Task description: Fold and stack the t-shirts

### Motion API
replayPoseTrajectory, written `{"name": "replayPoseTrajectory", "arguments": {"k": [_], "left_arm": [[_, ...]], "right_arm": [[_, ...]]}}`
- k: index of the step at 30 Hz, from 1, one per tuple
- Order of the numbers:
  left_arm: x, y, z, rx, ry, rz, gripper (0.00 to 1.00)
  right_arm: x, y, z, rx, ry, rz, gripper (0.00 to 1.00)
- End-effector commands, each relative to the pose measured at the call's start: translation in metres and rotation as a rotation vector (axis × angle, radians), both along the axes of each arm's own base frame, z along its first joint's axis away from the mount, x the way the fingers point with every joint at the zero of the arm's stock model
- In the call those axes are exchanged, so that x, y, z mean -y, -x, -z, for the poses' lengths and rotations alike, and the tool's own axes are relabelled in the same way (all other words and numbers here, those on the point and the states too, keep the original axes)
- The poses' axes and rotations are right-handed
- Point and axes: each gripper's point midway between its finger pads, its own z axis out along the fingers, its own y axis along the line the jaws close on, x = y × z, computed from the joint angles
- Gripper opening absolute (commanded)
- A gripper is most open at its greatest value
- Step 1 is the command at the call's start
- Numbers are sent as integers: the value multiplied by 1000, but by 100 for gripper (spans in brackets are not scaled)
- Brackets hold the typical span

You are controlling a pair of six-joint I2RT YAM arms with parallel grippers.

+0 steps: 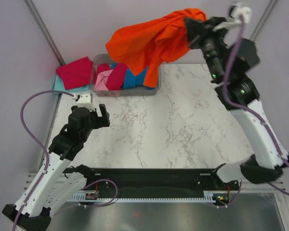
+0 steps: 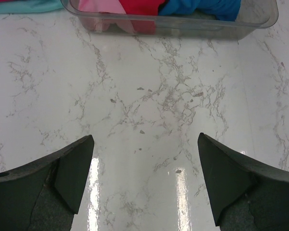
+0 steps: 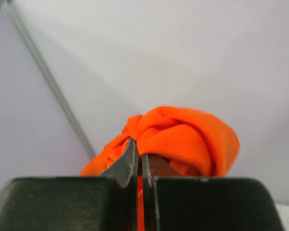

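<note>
My right gripper [image 1: 192, 26] is shut on the bright orange t-shirt [image 1: 149, 41] and holds it high above the back of the table; the cloth hangs down to the left over the bin. In the right wrist view the orange t-shirt [image 3: 182, 137] bunches over my closed gripper [image 3: 140, 161]. My left gripper [image 1: 94, 111] is open and empty above the left of the table, and in the left wrist view it [image 2: 145, 144] hovers over bare marble. A crimson red t-shirt [image 1: 76, 72] lies folded on a teal one [image 1: 60, 84] at the back left.
A clear grey plastic bin [image 1: 125, 90] at the back holds pink [image 1: 102, 83], red [image 1: 116, 77] and blue [image 1: 132, 79] shirts; it also shows in the left wrist view [image 2: 182, 26]. White marble table [image 1: 182, 125]. Grey walls enclose the back and sides.
</note>
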Motion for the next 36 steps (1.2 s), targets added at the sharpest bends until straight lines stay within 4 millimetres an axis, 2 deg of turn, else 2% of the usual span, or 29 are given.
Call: {"name": "replayPoseTrajectory", "arguments": {"k": [1, 2, 3, 4, 5, 6, 7, 9, 10, 12, 14, 15, 17, 18, 19, 20, 21, 22, 24, 25, 27, 30, 36], "left_arm": [[-4, -3, -8, 32, 9, -31, 96], [-5, -3, -7, 28, 6, -34, 96], [-5, -4, -7, 26, 4, -35, 96], [-5, -4, -6, 24, 5, -36, 95], [-5, -4, -6, 23, 3, -37, 95], [-5, -4, -5, 20, 4, -38, 95], [-3, -4, -4, 12, 5, -33, 95], [6, -3, 1, -13, 22, 10, 95], [11, -3, 4, -35, 31, 28, 95], [29, 1, 12, -89, 70, 94, 95], [43, 3, 29, -163, 49, 127, 93], [58, 9, 34, -192, 41, 163, 93], [71, 16, 54, -288, -2, 175, 90], [88, 26, 60, -320, 21, 203, 89], [102, 38, 71, -372, 51, 214, 87], [103, 40, 75, -386, 49, 220, 85], [117, 53, 79, -416, 103, 231, 84], [122, 62, 91, -443, 108, 241, 83], [147, 73, 97, -444, 153, 298, 83], [150, 78, 111, -468, 145, 311, 83], [171, 80, 122, -494, 178, 364, 83], [187, 80, 141, -514, 186, 401, 80], [204, 74, 169, -553, 159, 423, 77]], "right_arm": [[61, -17, 116, -263, 45, 315, 1], [68, -9, 135, -299, 46, 325, 10], [74, -1, 155, -338, 42, 329, 53], [86, 16, 196, -428, 40, 347, 78], [94, 24, 217, -482, 30, 366, 93], [100, 33, 240, -537, 35, 380, 98], [116, 52, 282, -662, 26, 429, 98], [136, 80, 331, -790, 23, 488, 98], [147, 96, 351, -855, 26, 520, 98], [161, 122, 372, -895, -34, 540, 98], [163, 134, 374, -891, -59, 507, 98], [165, 141, 372, -875, -70, 490, 98], [165, 148, 376, -886, -53, 467, 98], [165, 150, 377, -890, -46, 459, 98], [161, 154, 382, -912, -39, 433, 98], [162, 154, 385, -919, -33, 436, 98], [156, 157, 391, -941, -32, 406, 98], [155, 159, 400, -963, -25, 402, 98], [155, 165, 418, -997, -15, 400, 98], [155, 165, 422, -1002, -24, 401, 98], [154, 166, 428, -1000, -33, 391, 98], [148, 165, 438, -1007, -33, 363, 98], [142, 166, 449, -1029, -10, 332, 98]]}}
